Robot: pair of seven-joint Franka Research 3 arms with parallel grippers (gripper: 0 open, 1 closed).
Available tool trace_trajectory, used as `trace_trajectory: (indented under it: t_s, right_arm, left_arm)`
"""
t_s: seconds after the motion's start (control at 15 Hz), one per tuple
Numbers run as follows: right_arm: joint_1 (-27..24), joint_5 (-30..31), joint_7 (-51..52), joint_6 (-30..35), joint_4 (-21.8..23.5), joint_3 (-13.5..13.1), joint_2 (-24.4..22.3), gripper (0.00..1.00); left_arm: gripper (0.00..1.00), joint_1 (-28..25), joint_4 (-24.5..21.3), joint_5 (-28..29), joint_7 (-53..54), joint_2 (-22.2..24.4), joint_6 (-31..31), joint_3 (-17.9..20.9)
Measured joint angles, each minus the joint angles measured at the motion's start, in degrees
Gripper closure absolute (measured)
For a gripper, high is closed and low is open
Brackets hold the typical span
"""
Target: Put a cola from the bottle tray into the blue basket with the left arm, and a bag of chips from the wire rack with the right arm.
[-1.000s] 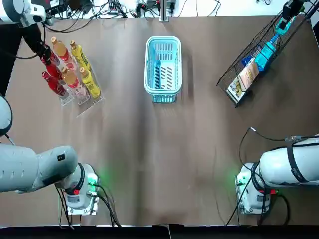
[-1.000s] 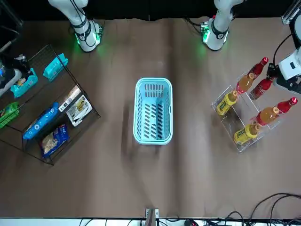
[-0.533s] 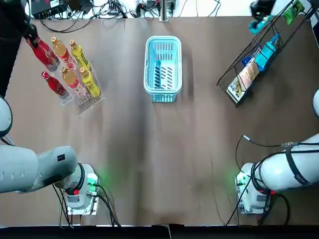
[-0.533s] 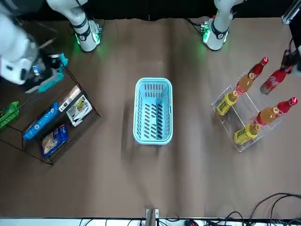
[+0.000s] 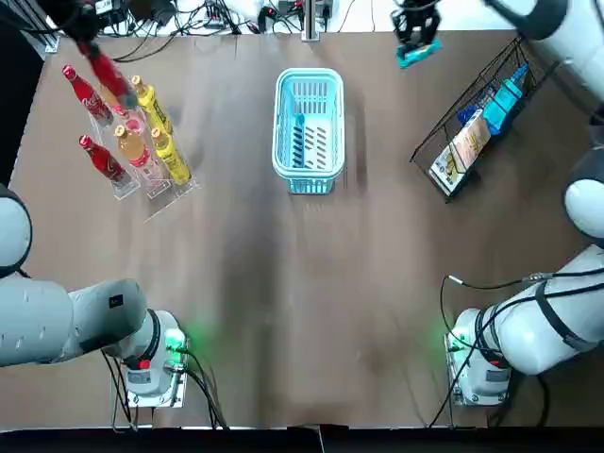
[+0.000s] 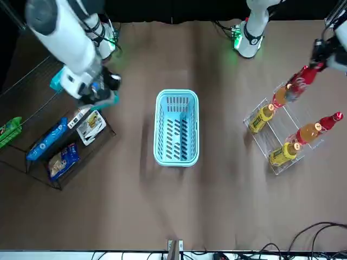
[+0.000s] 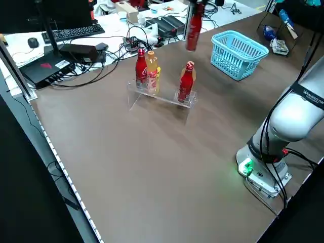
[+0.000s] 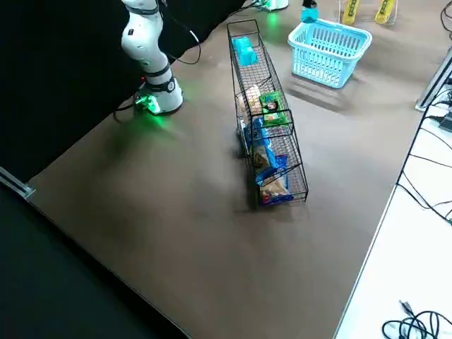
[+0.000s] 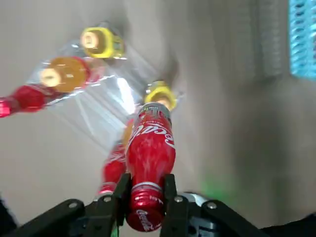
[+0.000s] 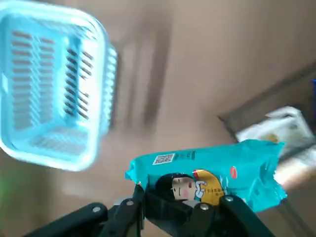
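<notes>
Brown table [image 5: 302,283] is filling most of every view. Cables [image 5: 189,19] and a keyboard [image 7: 71,33] are lying on a white desk along its far side, and it is all black on the robot's right side. Two round bases [image 5: 151,363] are glowing green at the near edge.

The basket [image 5: 279,123] is sitting in the middle, toward the far side. The clear tray [image 5: 170,193] is standing at the far left, holding red bottles [image 5: 102,159], orange bottles [image 5: 132,146] and yellow bottles [image 5: 168,156]. The rack [image 8: 248,74] is leaning at the far right with bags [image 5: 469,142] lying in it.

The left gripper [image 9: 145,197] is hanging in the air over the far end of the tray. Its two fingers [image 9: 121,192] are squeezing the cola [image 9: 148,163] near its top. The cola is hanging above the other bottles, and they are standing under it and just beside it. Bare table is lying between the tray and the basket.

The right gripper [image 10: 180,197] is hanging high near the far edge, between the rack and the basket. It is pinching the chips [image 10: 217,175], a teal bag, by one long side. The bag is sticking out sideways, with the rack off to one side and the basket to the other.
</notes>
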State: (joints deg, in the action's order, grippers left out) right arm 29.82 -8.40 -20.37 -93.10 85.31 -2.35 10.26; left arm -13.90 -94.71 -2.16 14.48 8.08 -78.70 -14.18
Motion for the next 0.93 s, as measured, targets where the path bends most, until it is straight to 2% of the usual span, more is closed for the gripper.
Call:
trace_trajectory:
  t_s: [0.2,0.4,0.73,0.87,0.93]
  right_arm:
    - [5.2,-0.5,-10.7,-13.4,0.0,0.0,5.5,0.98]
    - [8.9,-0.6,-18.2,-21.7,-0.1,0.0,10.1,0.98]
    - [12.0,-0.6,-26.3,-29.7,-0.2,0.0,13.7,0.97]
    - [12.6,-0.6,-27.1,-31.2,-0.2,0.0,14.1,0.96]
    - [12.6,-0.6,-27.2,-31.2,-0.2,-0.1,14.2,0.93]
  left_arm:
    - [0.68,1.5,0.0,-2.6,-12.4,-2.9,0.0,-4.7]
    - [0.68,6.0,0.7,-2.8,-26.2,-6.3,-0.1,-7.8]
    - [0.68,12.9,4.3,-4.8,-42.3,-11.7,-0.4,-8.4]
    - [0.68,14.9,5.5,-5.6,-47.8,-13.6,-1.5,-8.4]
    - [0.68,15.9,6.0,-5.7,-50.2,-14.5,-2.2,-8.4]
